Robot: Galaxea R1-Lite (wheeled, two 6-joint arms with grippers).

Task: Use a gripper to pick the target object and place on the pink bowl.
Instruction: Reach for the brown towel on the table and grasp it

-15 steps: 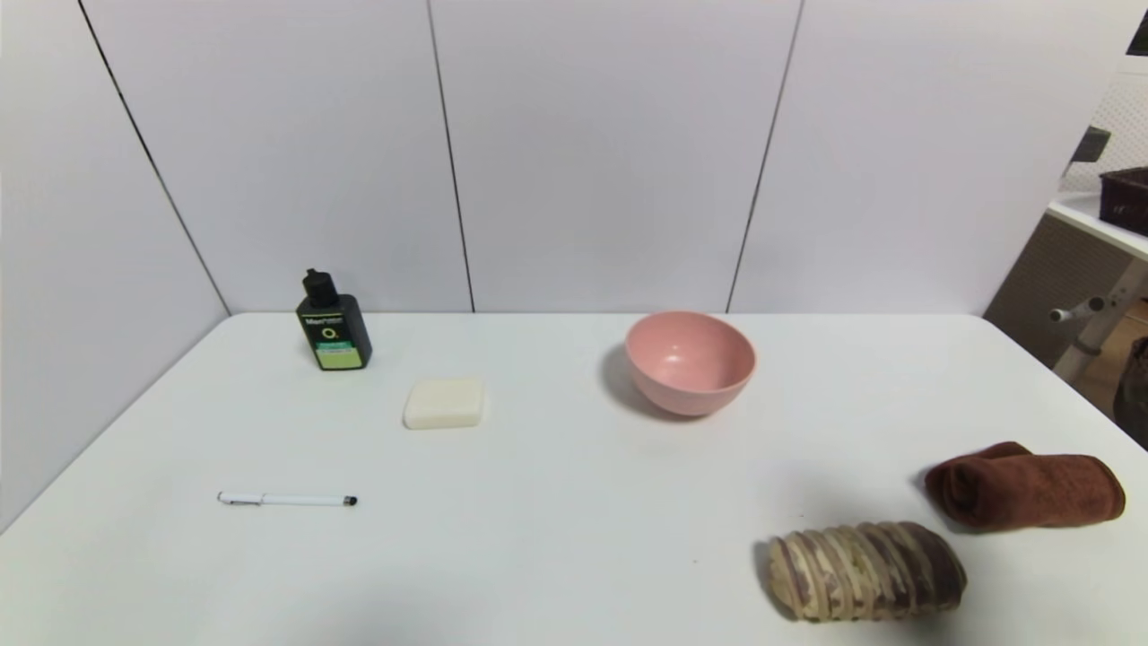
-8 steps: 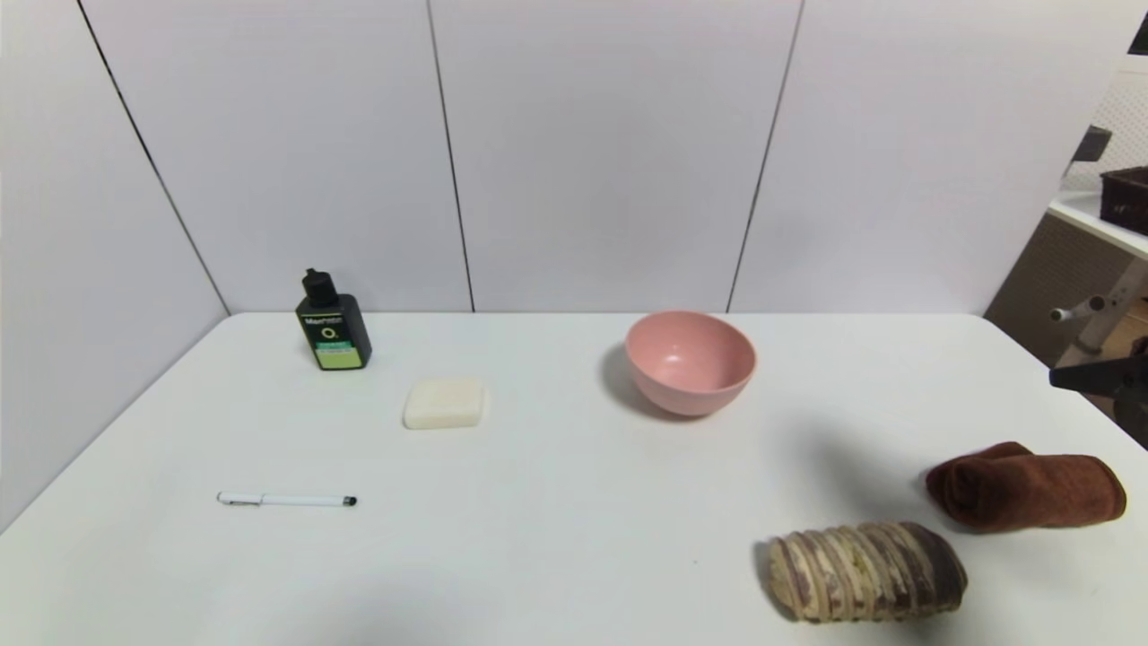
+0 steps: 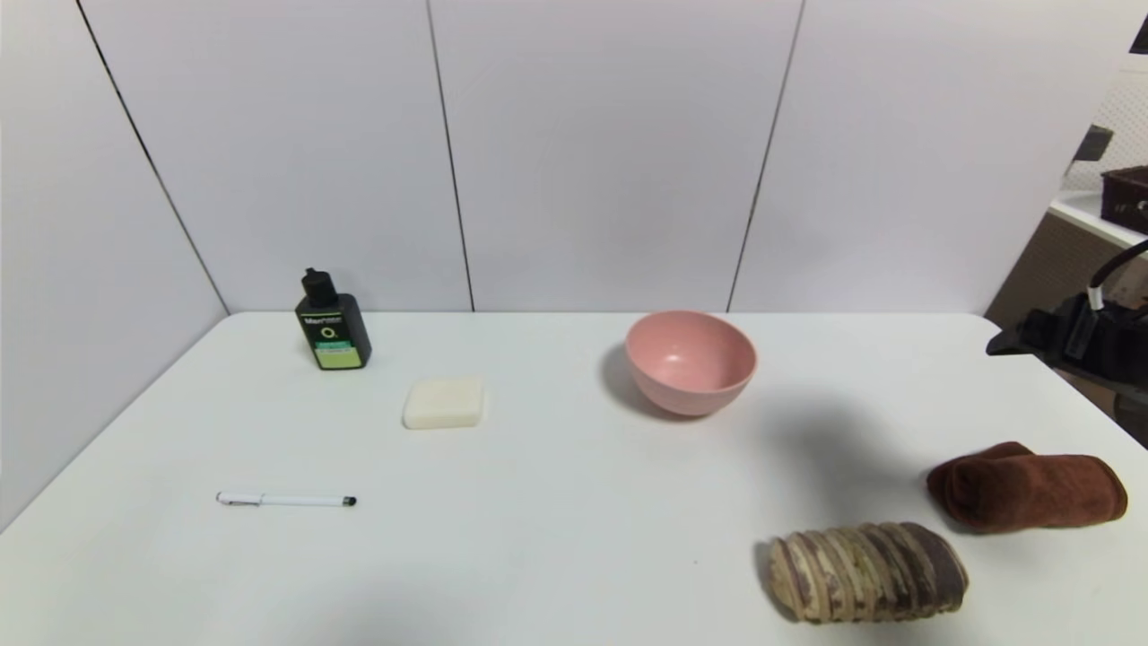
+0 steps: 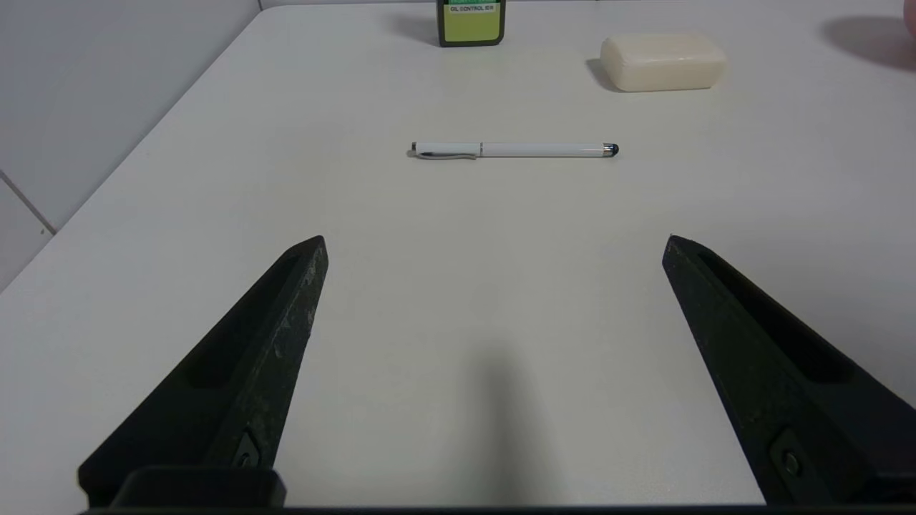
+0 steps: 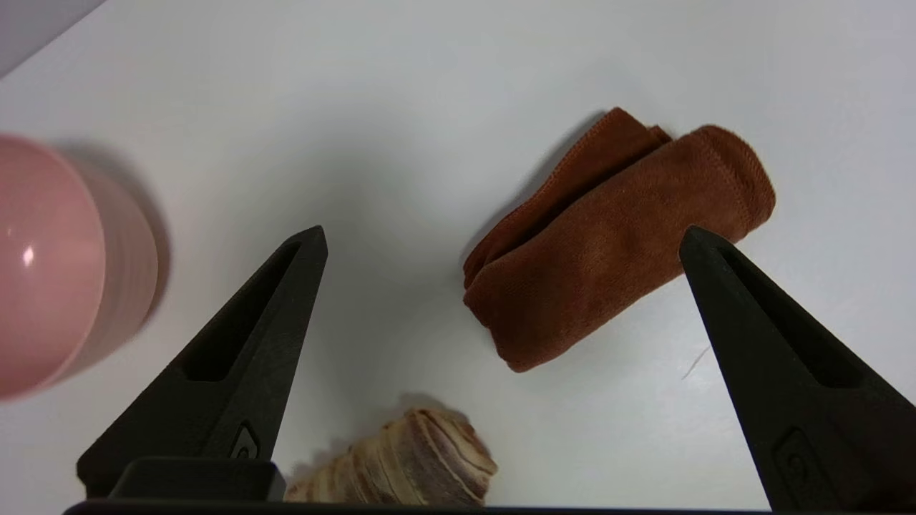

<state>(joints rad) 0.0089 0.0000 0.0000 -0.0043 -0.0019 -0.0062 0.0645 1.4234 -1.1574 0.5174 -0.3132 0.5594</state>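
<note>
The dark brown towel lies rolled on the table near its right edge, untouched. In the right wrist view the towel sits below and between the fingers of my right gripper, which hangs open above it with nothing held. The right arm's end shows at the right edge of the head view, beyond the towel and above the table. The pink bowl stands upright and empty at the middle back, and its side shows in the right wrist view. My left gripper is open, low over the table's left front.
A tan-and-brown striped loaf lies just in front and left of the towel. A white pen, a cream soap bar and a dark bottle with a green label are on the left half. Wall panels close the back.
The right arm has come into the head view from the right edge, moving in over the table's right side. The towel, bowl and other objects have not moved.
</note>
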